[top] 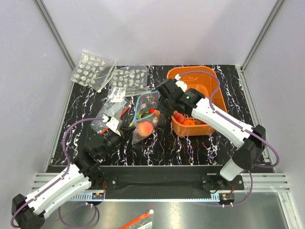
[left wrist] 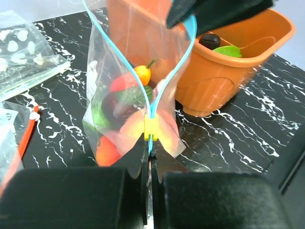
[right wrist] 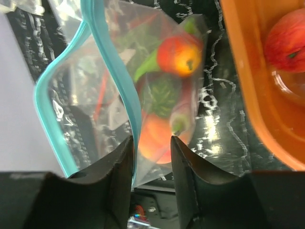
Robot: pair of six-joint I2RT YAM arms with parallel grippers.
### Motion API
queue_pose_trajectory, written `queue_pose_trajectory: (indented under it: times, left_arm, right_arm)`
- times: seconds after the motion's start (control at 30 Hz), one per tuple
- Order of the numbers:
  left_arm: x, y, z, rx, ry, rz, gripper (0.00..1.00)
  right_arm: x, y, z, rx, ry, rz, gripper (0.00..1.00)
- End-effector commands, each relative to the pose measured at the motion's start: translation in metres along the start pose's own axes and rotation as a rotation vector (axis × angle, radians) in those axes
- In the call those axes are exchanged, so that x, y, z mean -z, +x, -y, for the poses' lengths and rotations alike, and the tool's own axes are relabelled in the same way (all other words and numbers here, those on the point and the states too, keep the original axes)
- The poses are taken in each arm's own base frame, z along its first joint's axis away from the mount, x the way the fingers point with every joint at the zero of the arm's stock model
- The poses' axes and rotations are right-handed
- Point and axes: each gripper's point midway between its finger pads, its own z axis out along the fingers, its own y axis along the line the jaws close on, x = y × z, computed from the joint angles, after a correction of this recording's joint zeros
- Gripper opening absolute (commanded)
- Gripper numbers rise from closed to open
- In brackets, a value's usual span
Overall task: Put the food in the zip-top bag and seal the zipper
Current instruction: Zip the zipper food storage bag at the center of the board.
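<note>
Film is limp and slick, so we hold the zip-top bag [left wrist: 102,95] by its stiffer zipper [right wrist: 114,62], left gripper [left wrist: 148,162] clamped on it, right gripper [right wrist: 150,143] parted around it

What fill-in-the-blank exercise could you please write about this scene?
The slider on the zipper is ____. The left end effector is ____ on the zipper. The right end effector's jaws stand ____ astride the zipper. The basket is ____ in colour.
Missing words: yellow; shut; open; orange.
</note>
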Motion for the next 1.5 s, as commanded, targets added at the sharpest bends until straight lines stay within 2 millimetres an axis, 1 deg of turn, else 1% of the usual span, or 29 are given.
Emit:
queue_pose_trajectory:
  times: [0.0,0.03,0.07,0.13,0.17,0.23,0.3,0.33,0.37,0.4,0.47,0.53,0.57,0.6,0.63,0.67,0.7,0.73,0.77,0.83,0.87,0.93,0.97,1.0,1.03,1.07,1.1,1.33,1.47]
  left_arm:
    - [-0.006,-0.048,-0.001,-0.028,-0.020,0.155,0.00]
    - [-0.007,-0.048,-0.001,-0.028,-0.018,0.158,0.00]
    - [-0.009,-0.047,0.001,-0.029,-0.010,0.151,0.00]
    - [-0.010,-0.047,0.001,-0.036,-0.006,0.144,0.00]
    - [-0.010,-0.046,0.001,-0.039,-0.008,0.140,0.00]
    - [-0.008,-0.048,-0.002,-0.047,-0.024,0.140,0.00]
    - [-0.005,-0.049,-0.006,-0.055,-0.043,0.142,0.00]
    - [-0.004,-0.050,-0.007,-0.059,-0.048,0.147,0.00]
    - [-0.002,-0.052,-0.007,-0.060,-0.049,0.153,0.00]
    - [-0.002,-0.052,-0.006,-0.062,-0.046,0.152,0.00]
    - [0.000,-0.053,-0.006,-0.059,-0.046,0.153,0.00]
    - [0.000,-0.051,-0.004,-0.055,-0.037,0.146,0.00]
    - [0.001,-0.052,-0.003,-0.051,-0.029,0.147,0.00]
    - [0.001,-0.051,-0.002,-0.048,-0.027,0.147,0.00]
    - [0.001,-0.050,-0.001,-0.046,-0.021,0.146,0.00]
    - [0.001,-0.049,-0.001,-0.046,-0.017,0.142,0.00]
    - [0.001,-0.049,-0.001,-0.048,-0.016,0.144,0.00]
    - [-0.001,-0.046,-0.001,-0.052,-0.016,0.136,0.00]
    - [-0.002,-0.044,-0.001,-0.056,-0.015,0.131,0.00]
    - [-0.004,-0.040,-0.001,-0.061,-0.013,0.114,0.00]
    - [-0.005,-0.038,-0.002,-0.061,-0.015,0.108,0.00]
    - [-0.007,-0.039,0.000,-0.058,-0.007,0.112,0.00]
    - [-0.007,-0.040,0.001,-0.062,-0.001,0.115,0.00]
    - [-0.008,-0.039,0.001,-0.066,-0.002,0.109,0.00]
    - [-0.009,-0.038,-0.001,-0.085,-0.005,0.099,0.00]
    - [-0.009,-0.040,-0.001,-0.091,-0.007,0.096,0.00]
    - [-0.009,-0.037,-0.003,-0.097,-0.016,0.078,0.00]
    - [-0.006,-0.041,-0.004,-0.129,-0.023,0.091,0.00]
    - [-0.006,-0.041,-0.006,-0.141,-0.027,0.091,0.00]
  right_arm:
    - [0.027,-0.024,0.010,0.128,0.019,0.104,0.44]
    - [0.029,-0.025,0.015,0.148,0.024,0.112,0.45]
    - [0.037,-0.030,0.016,0.179,0.016,0.134,0.46]
    - [0.044,-0.037,0.021,0.226,0.021,0.169,0.47]
    - [0.051,-0.041,0.025,0.254,0.019,0.184,0.48]
    - [0.058,-0.049,0.031,0.275,0.038,0.221,0.54]
    - [0.069,-0.056,0.033,0.276,0.035,0.251,0.66]
    - [0.072,-0.056,0.031,0.284,0.021,0.250,0.68]
    - [0.075,-0.053,0.026,0.348,-0.016,0.233,0.70]
    - [0.077,-0.040,0.005,0.381,-0.135,0.169,0.76]
    - [0.079,-0.025,-0.012,0.418,-0.231,0.095,0.77]
    - [0.077,-0.018,-0.024,0.415,-0.253,0.053,0.76]
    - [0.077,-0.011,-0.024,0.387,-0.241,0.018,0.77]
    - [0.076,-0.008,-0.027,0.359,-0.231,0.002,0.74]
    - [0.081,-0.007,-0.036,0.317,-0.238,-0.010,0.67]
    - [0.075,0.005,-0.041,0.255,-0.231,-0.057,0.63]
    - [0.075,0.013,-0.048,0.229,-0.238,-0.070,0.63]
    - [0.072,0.027,-0.054,0.210,-0.234,-0.087,0.54]
    - [0.069,0.032,-0.059,0.135,-0.216,-0.083,0.54]
    - [0.063,0.044,-0.067,0.098,-0.199,-0.089,0.54]
    - [0.062,0.052,-0.067,0.062,-0.169,-0.099,0.55]
    - [0.056,0.063,-0.073,0.049,-0.154,-0.121,0.56]
    - [0.057,0.074,-0.077,0.057,-0.159,-0.145,0.59]
    - [0.058,0.080,-0.079,0.059,-0.157,-0.153,0.59]
    - [0.061,0.084,-0.085,0.059,-0.169,-0.154,0.59]
    - [0.059,0.085,-0.086,0.059,-0.160,-0.137,0.59]
    - [0.061,0.092,-0.087,0.067,-0.160,-0.134,0.59]
    - [0.047,0.095,-0.085,0.046,-0.108,-0.112,0.55]
    - [0.045,0.087,-0.083,0.012,-0.100,-0.068,0.51]
